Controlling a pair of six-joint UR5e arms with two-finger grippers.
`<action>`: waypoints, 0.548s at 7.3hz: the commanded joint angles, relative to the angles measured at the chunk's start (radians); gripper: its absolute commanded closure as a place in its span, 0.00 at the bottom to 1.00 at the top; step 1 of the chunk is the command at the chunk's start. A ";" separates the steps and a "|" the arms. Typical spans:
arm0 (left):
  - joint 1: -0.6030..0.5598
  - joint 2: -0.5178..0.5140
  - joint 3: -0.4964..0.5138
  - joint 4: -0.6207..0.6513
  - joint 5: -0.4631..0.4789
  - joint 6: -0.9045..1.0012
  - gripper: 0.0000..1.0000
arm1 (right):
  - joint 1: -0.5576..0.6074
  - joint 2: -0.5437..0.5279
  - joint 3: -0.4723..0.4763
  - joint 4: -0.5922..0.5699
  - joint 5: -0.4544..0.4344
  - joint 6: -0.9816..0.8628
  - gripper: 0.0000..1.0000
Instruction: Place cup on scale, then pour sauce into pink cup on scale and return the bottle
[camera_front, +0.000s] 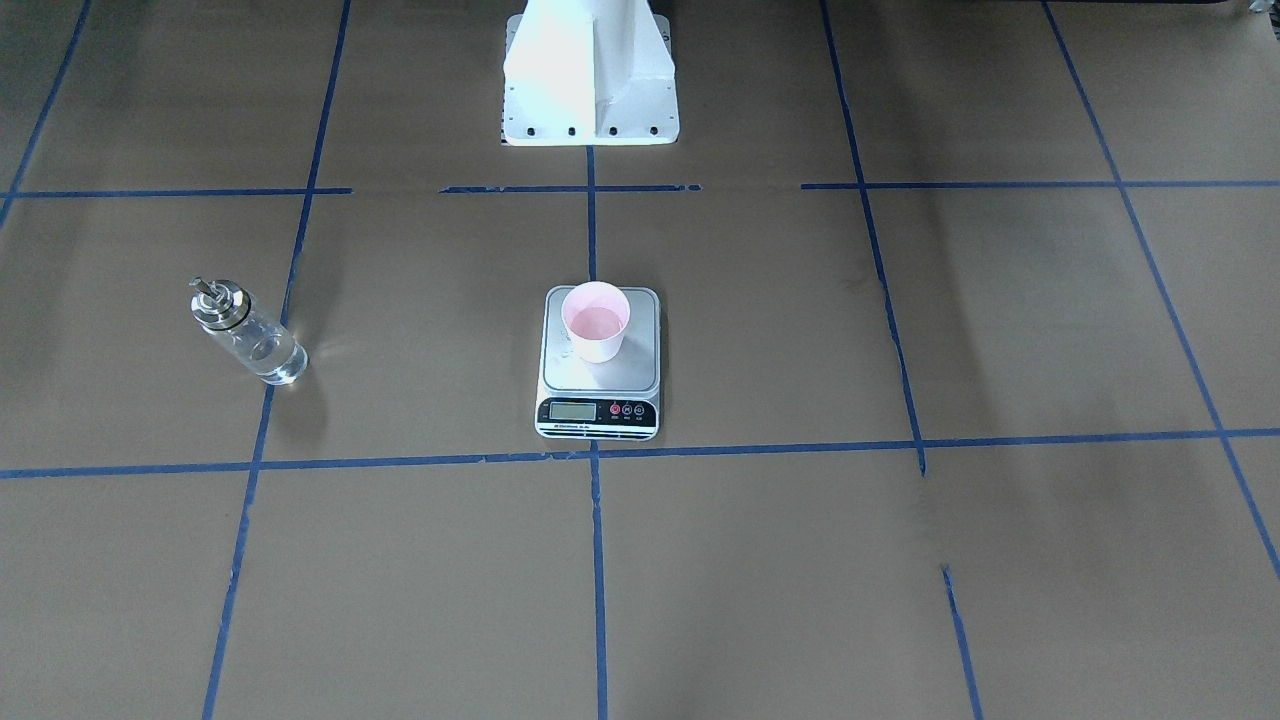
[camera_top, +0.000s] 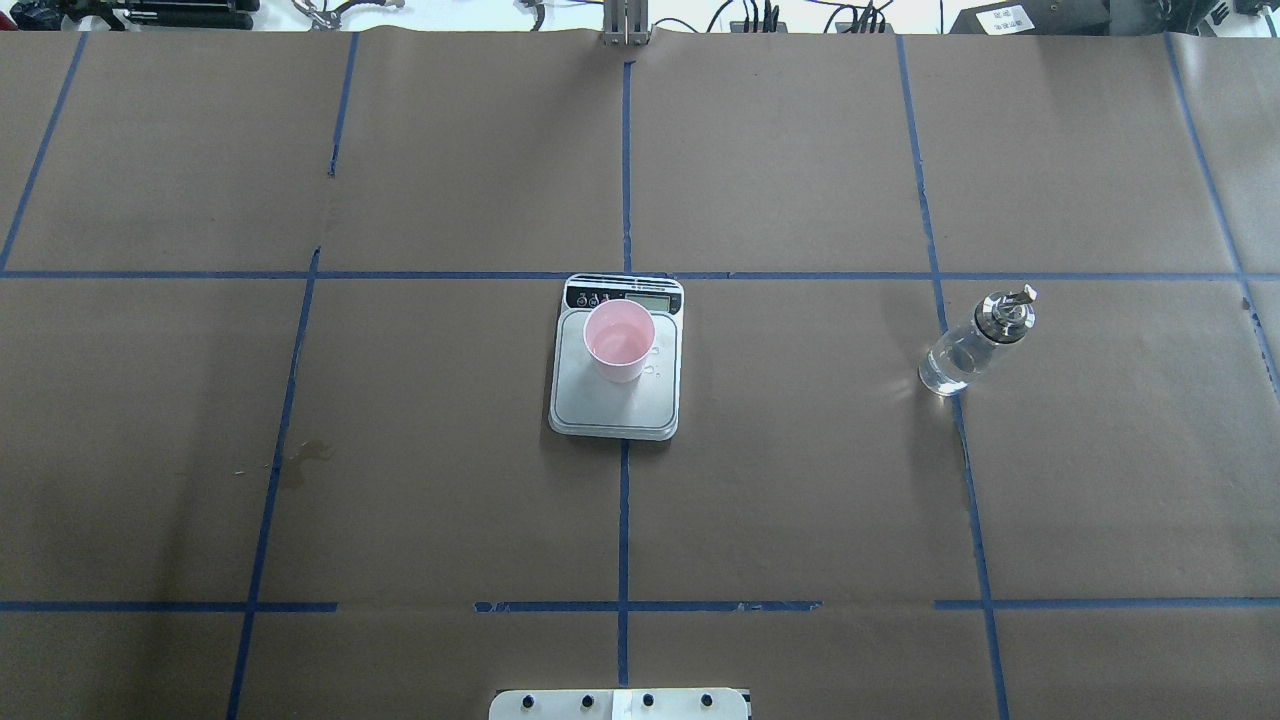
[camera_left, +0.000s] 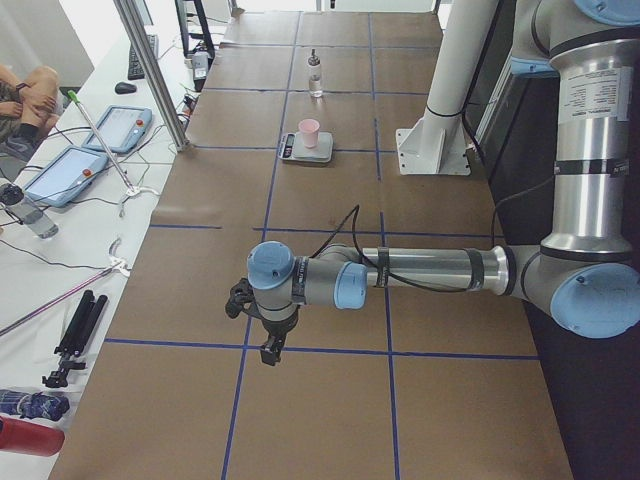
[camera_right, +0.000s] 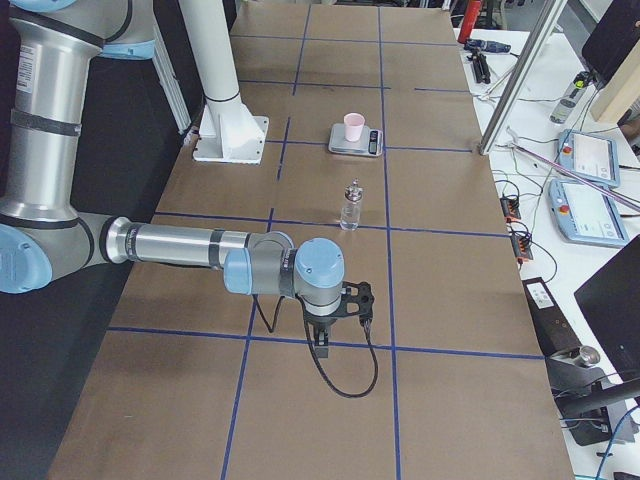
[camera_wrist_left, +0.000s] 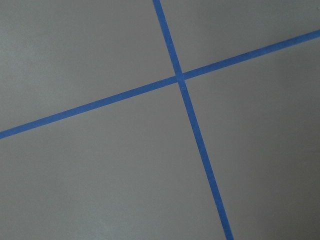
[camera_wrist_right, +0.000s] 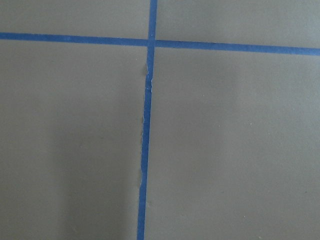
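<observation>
Right, from the right end: nearest you, the right claw (camera_right: 322, 340) hangs over the bench (camera_right: 300, 410), spread or pressed together I cannot tell. Next the bottle (camera_right: 351, 206) stands upright alone, then the cup (camera_right: 354, 125) sits on the scale (camera_right: 348, 146), so placing looks done and pouring seems next: you'd want that right claw round the bottle's glass, then the spout tipped over the cup's rim. Farthest, the left claw (camera_left: 270, 348) hangs beyond, its state likewise impossible to tell.
</observation>
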 joint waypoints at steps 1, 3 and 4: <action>0.000 0.000 -0.003 0.003 0.000 -0.002 0.00 | 0.000 0.009 -0.007 0.012 0.002 0.036 0.00; -0.005 0.000 -0.004 0.001 0.003 -0.009 0.00 | -0.002 0.023 -0.009 0.012 -0.001 0.069 0.00; -0.005 0.000 -0.004 0.001 0.003 -0.012 0.00 | -0.008 0.023 -0.009 0.012 -0.004 0.105 0.00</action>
